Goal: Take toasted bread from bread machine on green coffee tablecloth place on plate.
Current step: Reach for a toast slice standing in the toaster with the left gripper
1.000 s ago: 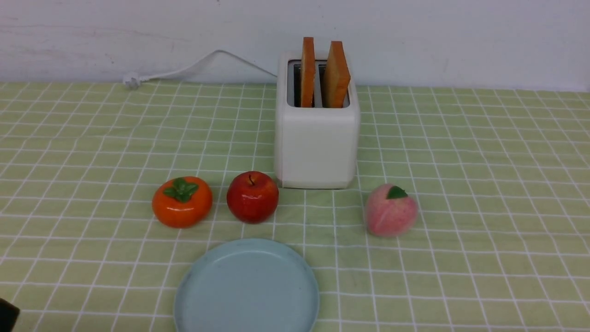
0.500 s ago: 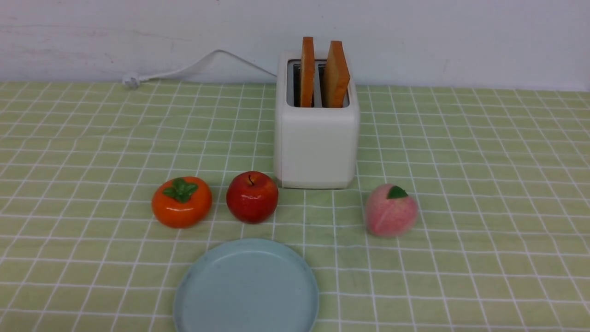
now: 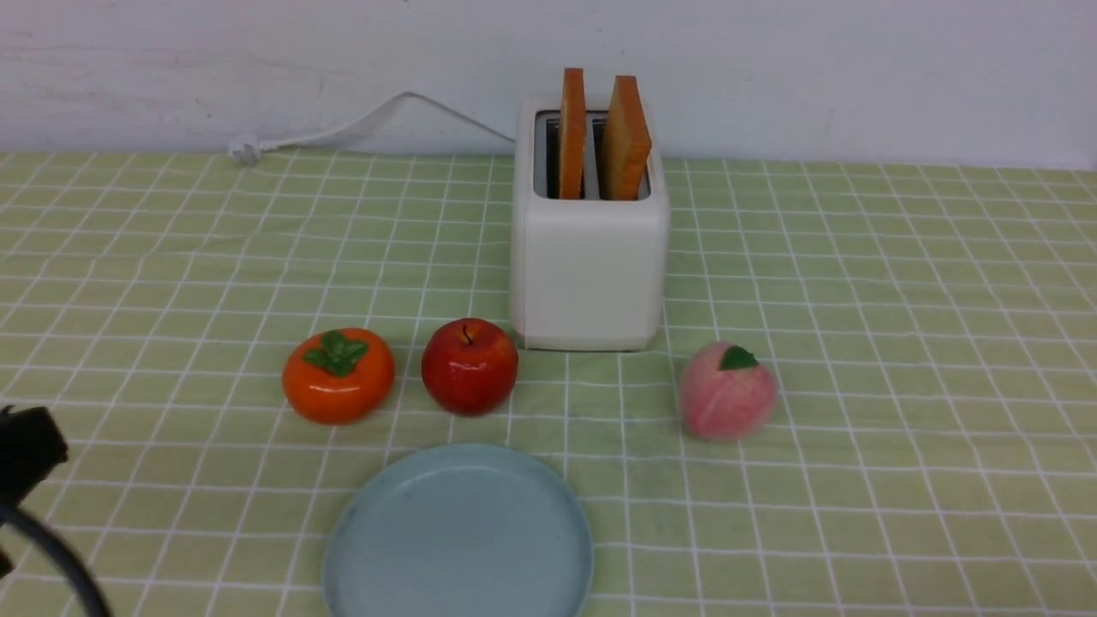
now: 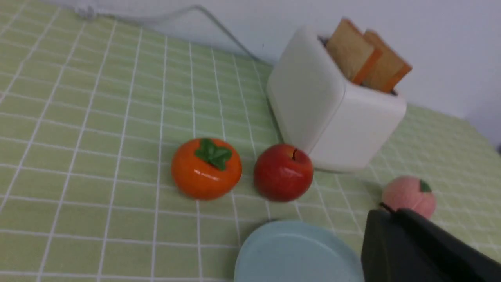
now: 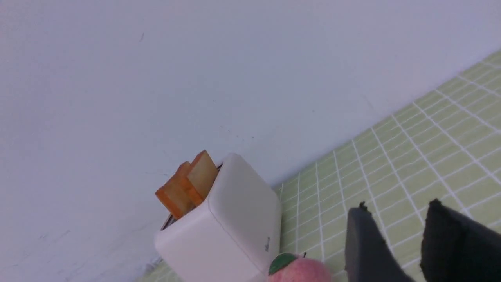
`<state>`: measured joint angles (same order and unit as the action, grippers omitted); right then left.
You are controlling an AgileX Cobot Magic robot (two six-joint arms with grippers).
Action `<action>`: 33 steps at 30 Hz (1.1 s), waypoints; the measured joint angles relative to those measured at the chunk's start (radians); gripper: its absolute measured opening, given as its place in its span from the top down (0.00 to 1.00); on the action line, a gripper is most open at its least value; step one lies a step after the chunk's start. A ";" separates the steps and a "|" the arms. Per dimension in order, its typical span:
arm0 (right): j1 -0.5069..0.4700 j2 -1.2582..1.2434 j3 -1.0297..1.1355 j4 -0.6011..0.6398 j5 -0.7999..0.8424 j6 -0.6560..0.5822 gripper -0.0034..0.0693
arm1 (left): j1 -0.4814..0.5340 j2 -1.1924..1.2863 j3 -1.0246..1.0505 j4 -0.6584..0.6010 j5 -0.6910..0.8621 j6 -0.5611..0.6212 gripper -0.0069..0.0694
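The white bread machine (image 3: 590,231) stands at the back middle of the green coffee tablecloth (image 3: 857,343). Two slices of toasted bread (image 3: 572,133) (image 3: 626,137) stick up from its slots. The pale blue plate (image 3: 458,536) lies bare at the front middle. In the left wrist view my left gripper (image 4: 391,213) is shut with nothing in it, hovering near the plate (image 4: 297,254) and well short of the bread machine (image 4: 332,113). My right gripper (image 5: 397,205) stands open and holds nothing, off to the side of the bread machine (image 5: 223,231) and its toasted bread (image 5: 191,184).
Three fruits lie in a row in front of the bread machine: an orange persimmon (image 3: 338,375), a red apple (image 3: 469,367) and a pink peach (image 3: 728,391). A white power cord (image 3: 360,124) runs along the back wall. A black part of my left arm (image 3: 30,446) shows at the left edge.
A black part of my left arm has come up into the front view at the left edge. Bread, bread machine, plate and fruits have not moved.
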<state>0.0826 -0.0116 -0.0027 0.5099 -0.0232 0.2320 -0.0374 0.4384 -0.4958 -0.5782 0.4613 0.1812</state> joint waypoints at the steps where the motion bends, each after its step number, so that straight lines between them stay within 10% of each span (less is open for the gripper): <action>1: 0.000 0.006 -0.042 -0.006 0.069 -0.001 0.71 | -0.015 0.036 -0.018 0.000 -0.006 0.027 0.93; 10: 0.000 0.304 -0.544 -0.175 0.704 -0.270 0.93 | -0.122 0.421 -0.234 -0.054 -0.172 0.158 0.93; 20: 0.000 0.453 -0.749 -0.157 0.854 -0.328 0.93 | -0.334 0.813 -0.498 -0.073 -0.256 0.279 0.91; 33: 0.000 0.460 -0.726 -0.093 0.854 -0.458 0.91 | -0.365 1.304 -0.882 -0.233 -0.400 0.296 0.28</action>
<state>0.0826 0.4483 -0.7288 0.4172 0.8306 -0.2261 -0.4026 1.7428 -1.3775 -0.8110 0.0616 0.4776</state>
